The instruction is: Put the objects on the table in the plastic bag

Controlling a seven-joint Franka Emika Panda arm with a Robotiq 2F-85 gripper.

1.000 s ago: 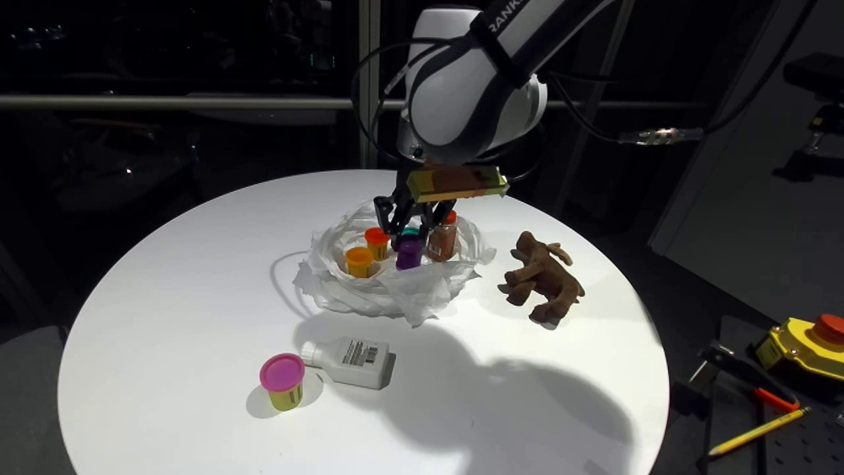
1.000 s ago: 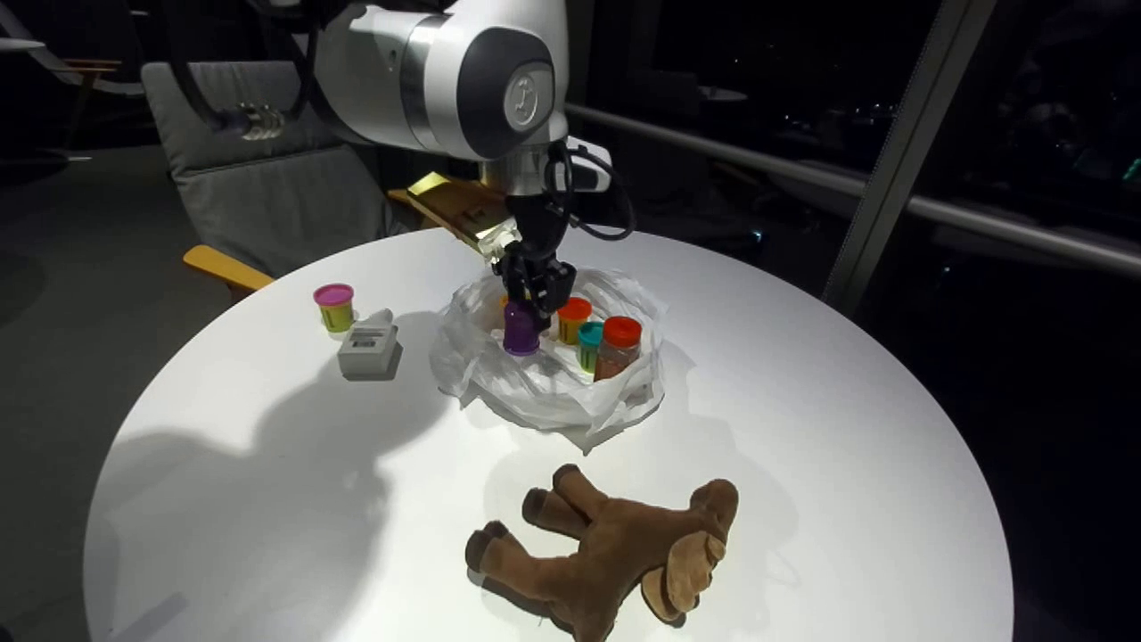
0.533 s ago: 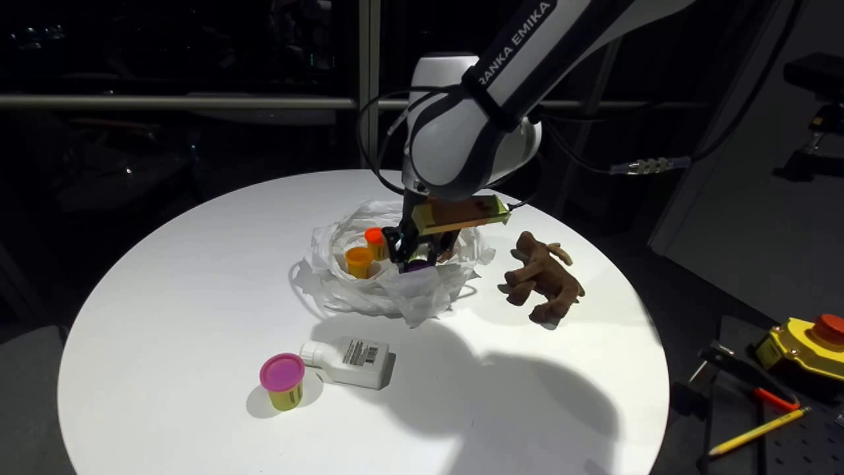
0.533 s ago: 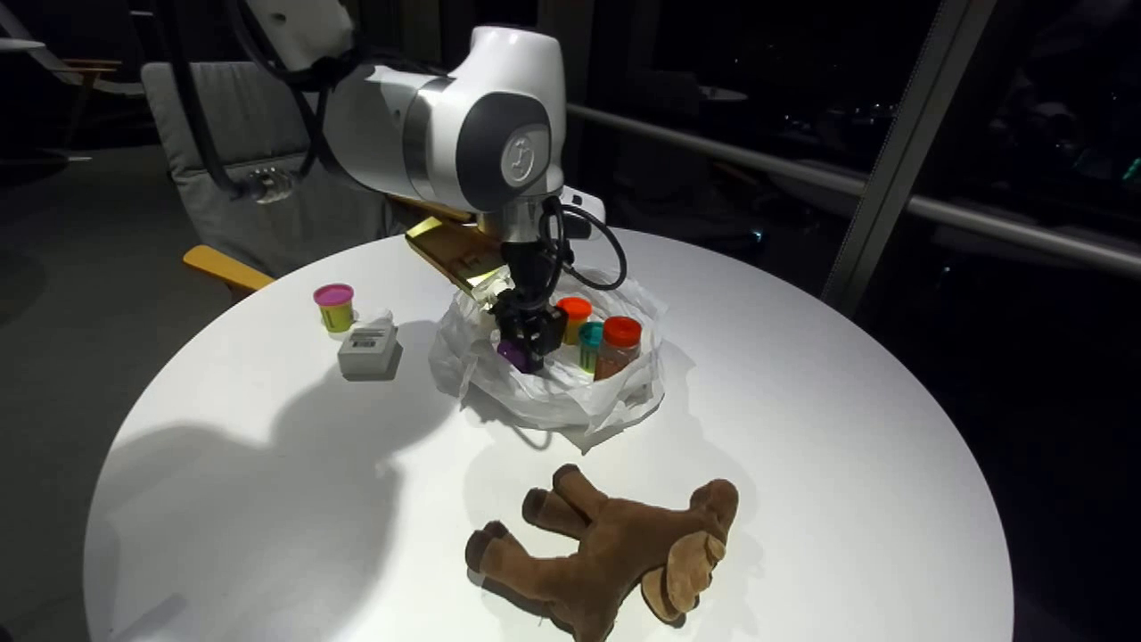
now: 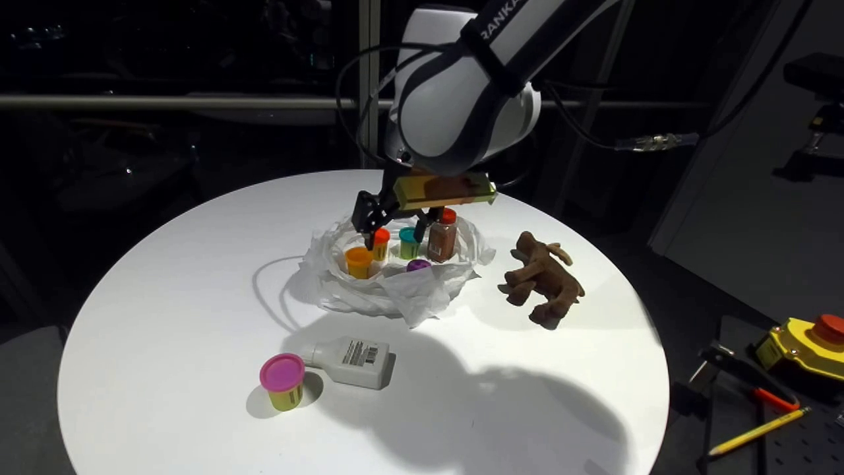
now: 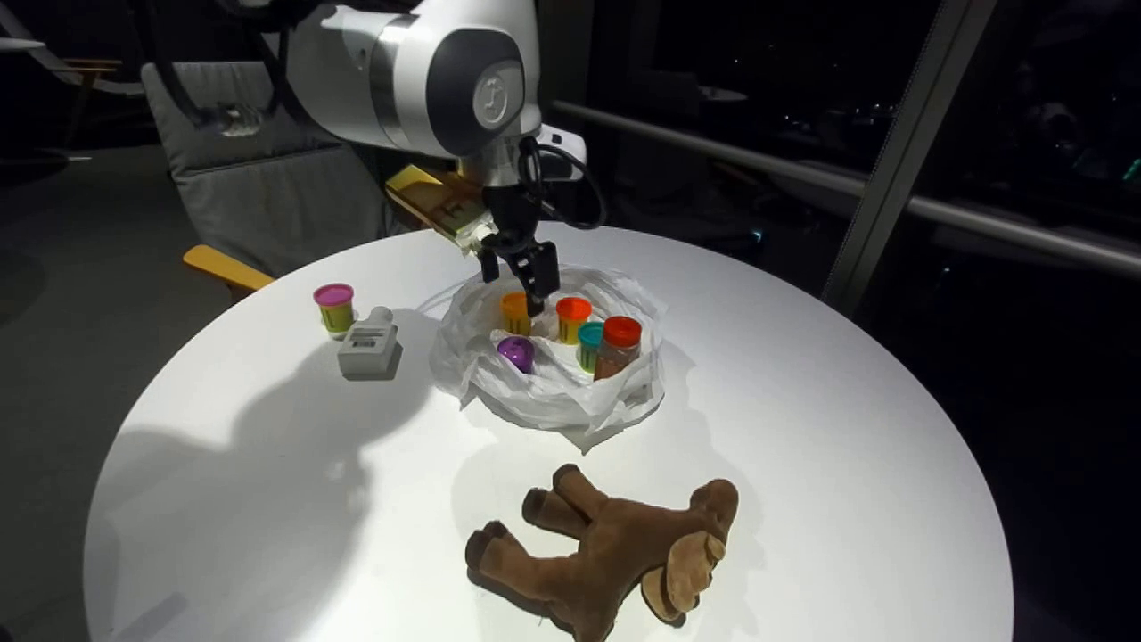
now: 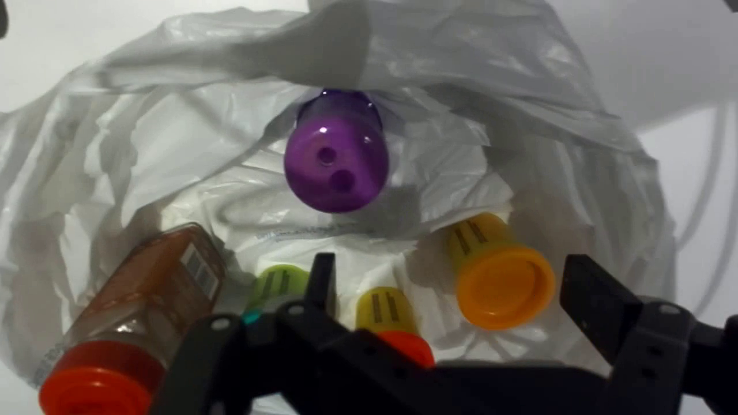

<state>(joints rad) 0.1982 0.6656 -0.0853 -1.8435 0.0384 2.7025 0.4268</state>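
Finding: gripper (image 7: 448,265) released, jaws well apart, nothing grasped, above the bag (image 6: 544,406) at the centre of the frame in both exterior views. Inside the bag: purple cup (image 7: 336,164), orange cup (image 7: 505,285), red cup (image 6: 572,321), teal cup (image 6: 586,352) and jar (image 5: 442,239). Outstanding on the table (image 6: 802,428): plush (image 6: 615,553), bottom centre of the frame in an exterior view; pink cup (image 5: 283,379) and white bottle (image 5: 356,363), lower left of the frame in an exterior view.

Risks, as judged:
1. Snag. In the wrist view the orange cup shows between the jaws; contact cannot be told. A sideways departure could topple it, or hook the limp rim and drag the whole bag.
2. Crowding. The plush looks bulky for the room available; lowered carelessly, its legs may catch the rim, fold the wall inward and tip the cups.
3. Disturbance. The white bottle lies just beside the pink cup; gripping either too broadly may shove the other.
4. Slip. That bottle's flat body may escape a shallow grip.
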